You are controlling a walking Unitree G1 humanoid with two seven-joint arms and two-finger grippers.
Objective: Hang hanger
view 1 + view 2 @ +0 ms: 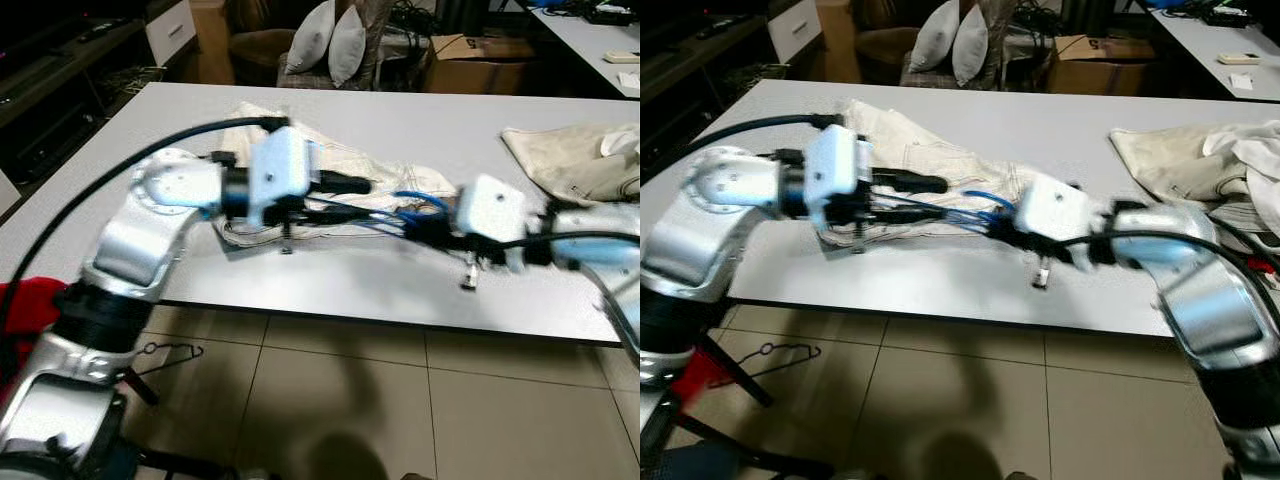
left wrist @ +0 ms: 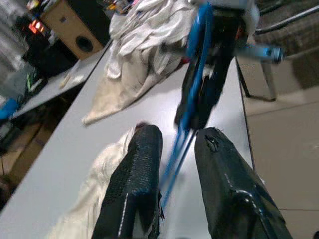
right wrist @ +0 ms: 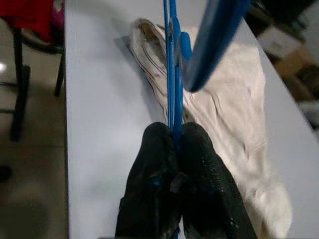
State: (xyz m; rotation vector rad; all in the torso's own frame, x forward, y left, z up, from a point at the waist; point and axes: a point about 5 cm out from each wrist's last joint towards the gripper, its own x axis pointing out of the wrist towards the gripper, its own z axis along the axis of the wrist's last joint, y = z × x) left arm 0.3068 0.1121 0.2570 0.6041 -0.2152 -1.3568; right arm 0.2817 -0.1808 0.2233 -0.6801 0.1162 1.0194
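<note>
A blue wire hanger hangs just above the grey table, over a crumpled cream garment. My right gripper is shut on the hanger's thin wires, coming in from the right. My left gripper is open, its two black fingers apart with the blue wires running between them. In the eye views the left gripper reaches in from the left, close to the right one.
A second heap of cream cloth lies at the table's right. A black wire hanger lies on the tiled floor below the table's front edge. Red fabric shows at the left. Pillows and a cardboard box stand behind.
</note>
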